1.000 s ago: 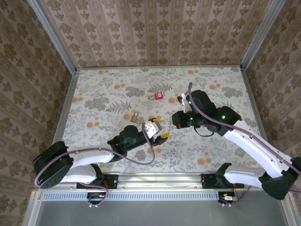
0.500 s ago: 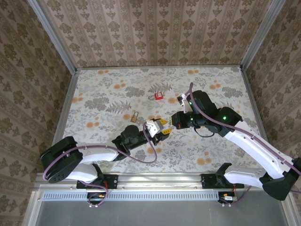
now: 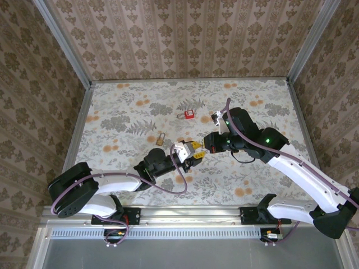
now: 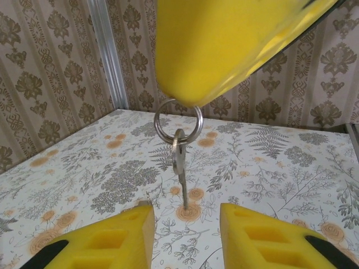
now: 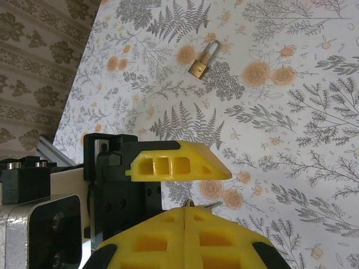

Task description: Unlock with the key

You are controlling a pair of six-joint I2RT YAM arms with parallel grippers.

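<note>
My right gripper (image 3: 208,143) is shut on a steel ring (image 4: 157,120), and a small silver key (image 4: 180,162) hangs from that ring. In the left wrist view its yellow fingers (image 4: 224,45) fill the top. The key's blade dangles between the two yellow fingers of my left gripper (image 4: 185,216), which stand apart on either side without touching it. In the right wrist view the ring (image 5: 189,203) pokes out above my shut right gripper (image 5: 185,213), with one left finger (image 5: 176,162) just beyond. A brass padlock (image 3: 160,138) lies on the table to the left, and a red padlock (image 3: 188,114) farther back.
The floral-patterned table (image 3: 123,112) is walled by patterned panels with metal posts (image 4: 106,56). The brass padlock (image 5: 203,60) lies flat with its shackle pointing away from it. Both arms meet near the table's middle, and their cables loop beside them.
My left gripper has moved up and right to the right gripper, and its fingers have narrowed around the hanging key. The right gripper has hardly moved.
</note>
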